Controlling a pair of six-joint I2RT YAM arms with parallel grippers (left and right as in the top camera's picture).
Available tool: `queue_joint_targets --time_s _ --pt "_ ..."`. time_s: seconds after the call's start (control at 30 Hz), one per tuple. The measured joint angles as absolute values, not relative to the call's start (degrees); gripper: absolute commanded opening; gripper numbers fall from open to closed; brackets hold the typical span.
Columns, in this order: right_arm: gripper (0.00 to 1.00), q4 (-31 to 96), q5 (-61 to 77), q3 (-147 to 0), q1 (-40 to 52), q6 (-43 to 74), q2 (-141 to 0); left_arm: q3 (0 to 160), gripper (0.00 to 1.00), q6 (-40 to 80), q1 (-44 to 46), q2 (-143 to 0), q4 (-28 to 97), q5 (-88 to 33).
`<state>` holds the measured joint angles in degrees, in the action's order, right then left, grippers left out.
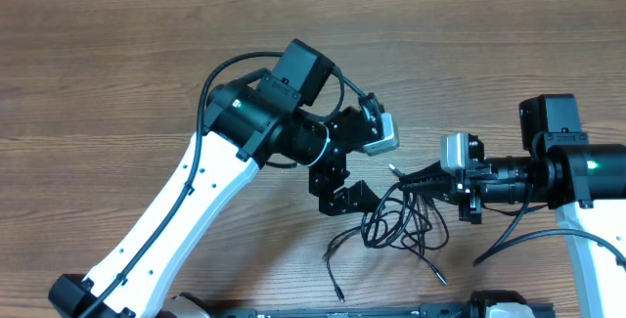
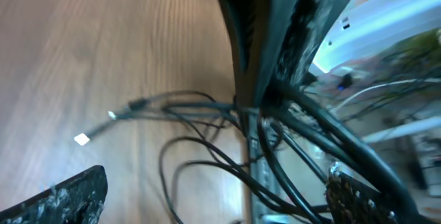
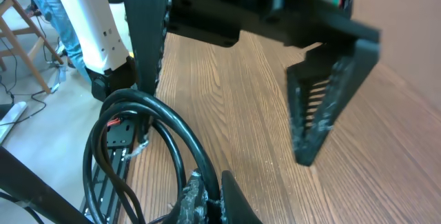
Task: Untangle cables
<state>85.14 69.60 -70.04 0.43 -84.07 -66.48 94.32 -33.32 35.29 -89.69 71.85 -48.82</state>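
Currently, I log:
cables (image 1: 399, 218): hanging in loops above table (image 1: 117, 64) between grippers; long axis diagonal, plug ends pointing toward front edge.
right gripper (image 1: 399, 175): clamped on cables.
left gripper (image 1: 344, 193): spread wide, just beside them.

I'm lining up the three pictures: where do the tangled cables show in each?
Overhead: the cables lie low, right of centre.
Left wrist: the cables loop across the middle.
Right wrist: the cables loop at lower left.
Shared landmark: the right gripper, shut on them.
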Motion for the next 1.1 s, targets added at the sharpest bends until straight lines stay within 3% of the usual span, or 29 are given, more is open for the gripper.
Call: queue_joint_targets --time_s 0.17,0.53,0.63,0.67,1.1 --pt "0.04 84.5 69.5 -70.0 0.4 -84.1 -66.5 94.3 0.72 -26.7 35.3 -91.2 74.7 -48.9" --pt "0.04 84.1 69.4 -70.0 0.4 -84.1 -66.5 94.3 0.52 -19.6 35.3 -92.3 75.2 -48.8" --pt "0.04 84.0 69.4 -70.0 0.4 -84.1 -66.5 94.3 0.25 -19.3 35.3 -92.3 75.2 -48.8" --pt "0.04 84.1 69.4 -70.0 0.4 -84.1 -66.5 94.3 0.07 -19.3 35.3 -92.3 75.0 -48.8" --pt "0.04 85.1 69.0 -70.0 0.4 -84.0 -66.5 94.3 0.04 -18.5 35.3 -92.3 69.6 -48.6"
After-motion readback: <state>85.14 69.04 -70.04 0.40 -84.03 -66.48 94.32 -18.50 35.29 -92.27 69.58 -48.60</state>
